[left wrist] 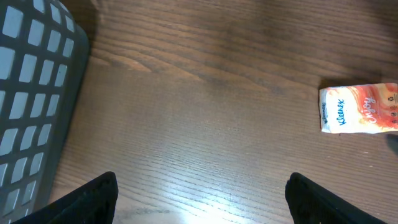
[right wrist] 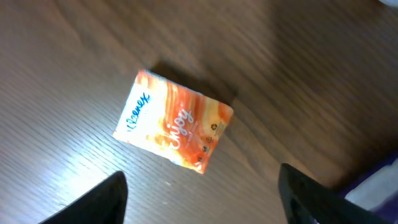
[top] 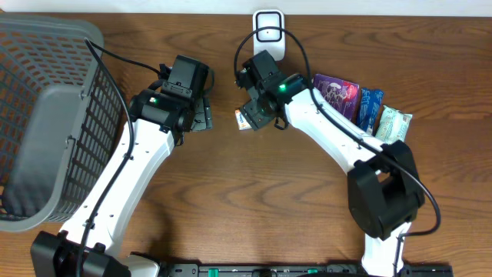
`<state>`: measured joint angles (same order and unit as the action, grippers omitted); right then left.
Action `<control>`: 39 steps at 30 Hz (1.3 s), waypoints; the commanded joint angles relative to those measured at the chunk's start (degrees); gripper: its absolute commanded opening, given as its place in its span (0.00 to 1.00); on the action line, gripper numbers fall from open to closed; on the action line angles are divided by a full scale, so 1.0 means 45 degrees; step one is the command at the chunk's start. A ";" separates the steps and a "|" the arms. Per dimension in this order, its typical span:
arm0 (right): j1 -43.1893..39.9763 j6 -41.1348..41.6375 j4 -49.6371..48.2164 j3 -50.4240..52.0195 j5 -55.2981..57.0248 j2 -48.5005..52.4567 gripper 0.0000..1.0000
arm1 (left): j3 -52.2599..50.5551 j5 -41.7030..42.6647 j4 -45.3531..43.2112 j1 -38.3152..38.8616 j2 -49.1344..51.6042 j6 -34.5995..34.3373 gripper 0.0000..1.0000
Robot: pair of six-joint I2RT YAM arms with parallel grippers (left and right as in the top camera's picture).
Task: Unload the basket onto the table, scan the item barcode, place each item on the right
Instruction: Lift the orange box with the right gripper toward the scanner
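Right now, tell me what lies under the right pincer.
An orange Kleenex tissue pack lies flat on the wooden table beneath the open right pincer, untouched by its fingers. Its underside is hidden, and no barcode shows on top.

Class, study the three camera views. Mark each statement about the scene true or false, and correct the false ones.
1. The orange tissue pack lies flat on the table, with no gripper closed on it. True.
2. The left gripper holds a packet. False: its fingers stand wide apart with nothing between them.
3. The grey basket stands on the robot's right side. False: it stands on the robot's left side.
4. A purple packet, a blue packet and a green-and-white packet lie side by side. True.
5. The right gripper is shut. False: it is open above the tissue pack.
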<state>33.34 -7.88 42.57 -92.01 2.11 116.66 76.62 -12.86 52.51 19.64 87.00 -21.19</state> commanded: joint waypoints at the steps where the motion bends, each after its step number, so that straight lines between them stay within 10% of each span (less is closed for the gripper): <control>1: 0.0107 -0.3011 -0.0092 0.0063 -0.0170 0.0816 0.76 | 0.0092 -0.0253 0.0034 -0.0015 0.0073 -0.0117 0.86; 21: 0.0719 -0.4546 -0.1399 0.0073 -0.0019 0.2011 0.67 | 0.0092 -0.0248 0.0034 -0.0015 0.0073 -0.0117 0.86; 39: 0.0277 -0.0962 -0.1311 0.0053 0.0355 0.2127 0.01 | 0.0092 -0.0253 0.0034 -0.0015 0.0073 -0.0117 0.86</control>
<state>35.94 -20.08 36.01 -92.09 5.69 125.21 76.62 -12.84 52.51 19.66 87.00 -21.19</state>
